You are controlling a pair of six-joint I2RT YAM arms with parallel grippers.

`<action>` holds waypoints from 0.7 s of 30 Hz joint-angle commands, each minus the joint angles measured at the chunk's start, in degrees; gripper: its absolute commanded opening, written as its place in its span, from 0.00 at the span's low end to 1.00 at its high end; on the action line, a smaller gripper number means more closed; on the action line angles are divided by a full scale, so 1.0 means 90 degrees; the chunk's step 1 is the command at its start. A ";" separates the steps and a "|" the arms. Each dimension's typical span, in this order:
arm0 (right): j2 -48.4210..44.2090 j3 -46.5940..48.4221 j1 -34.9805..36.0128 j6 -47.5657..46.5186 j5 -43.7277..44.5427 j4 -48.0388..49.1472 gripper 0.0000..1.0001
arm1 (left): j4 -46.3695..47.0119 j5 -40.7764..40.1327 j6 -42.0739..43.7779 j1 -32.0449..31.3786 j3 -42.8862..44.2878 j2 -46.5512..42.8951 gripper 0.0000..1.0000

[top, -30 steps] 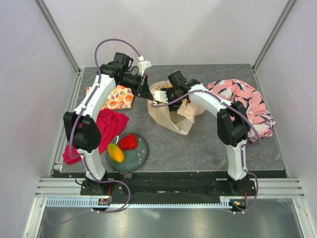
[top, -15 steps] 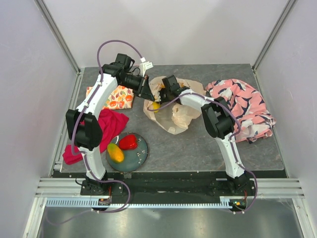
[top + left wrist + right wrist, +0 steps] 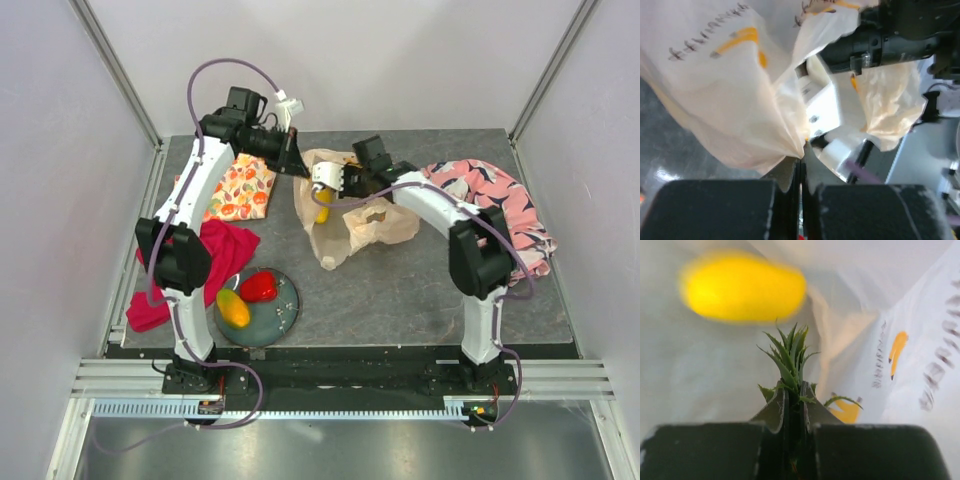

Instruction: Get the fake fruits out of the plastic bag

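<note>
The plastic bag, at 12 o'clock on the table, is held open by the left pincer, clenched on its rim, evidently for access. Inside the bag, the pineapple is gripped by its leaves in the right pincer.

Your right hand sits at the bottom of the picture with its two dark fingers pressed together on the pineapple crown. The spiky green leaves stand straight up out of the pinch. Above and to the left you see a smooth yellow fruit, oval and blurred, lying against the pale inside of the plastic bag. On the right, the bag's wall carries an orange-yellow banana print and grey lettering, too blurred to read.
</note>
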 commanded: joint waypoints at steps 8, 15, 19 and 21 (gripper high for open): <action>-0.1422 0.1128 0.0029 0.3427 -0.3976 -0.2115 0.00 | 0.1000 -0.1216 -0.0592 0.0129 0.1292 0.1237 0.02; -0.1324 0.1538 -0.0157 0.4755 -0.4846 -0.1950 0.00 | 0.1079 -0.1317 -0.0661 0.0226 0.1469 0.1297 0.46; -0.1402 0.1929 -0.0323 0.6159 -0.4770 -0.0938 0.00 | 0.1079 -0.0895 -0.0652 0.0383 0.1449 0.0877 0.70; -0.1879 0.1268 -0.0420 0.7239 -0.3883 0.0875 0.00 | 0.1030 -0.0632 -0.0612 0.0470 0.1381 0.0614 0.70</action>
